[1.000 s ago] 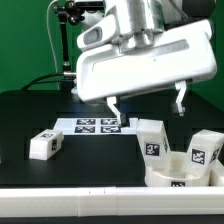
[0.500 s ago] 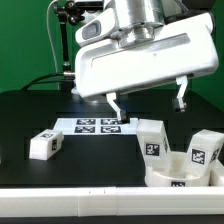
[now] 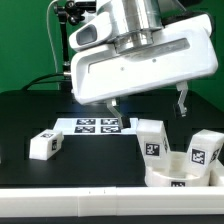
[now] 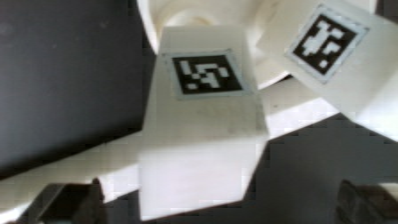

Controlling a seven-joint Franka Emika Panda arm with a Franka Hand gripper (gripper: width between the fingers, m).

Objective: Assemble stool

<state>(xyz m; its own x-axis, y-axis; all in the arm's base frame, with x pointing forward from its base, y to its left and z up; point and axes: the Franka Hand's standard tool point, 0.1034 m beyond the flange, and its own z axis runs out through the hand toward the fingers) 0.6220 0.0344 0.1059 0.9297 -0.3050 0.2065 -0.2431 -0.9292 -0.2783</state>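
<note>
1. Nearest, at the lower right of the exterior frame, the seat (image 3: pixel 172 181) lay on the dark surface (image 3: pixel 90 165) with two legs (image 3: pixel 150 138) standing upright on it.
2. A loose leg (image 3: pixel 43 145) lay at the lower left, well apart from the seat.
3. Beyond them, the marker board (image 3: pixel 97 125) sat mid-frame.
4. I judged the risk to be this: if I descended off-centre toward the upright legs, one jaw could clip a leg and tilt it, or shove the seat.
5. My jaws hung spread and empty, pointing down from the upper frame. The wrist view showed a tagged leg (image 4: pixel 208 75) between them.
</note>
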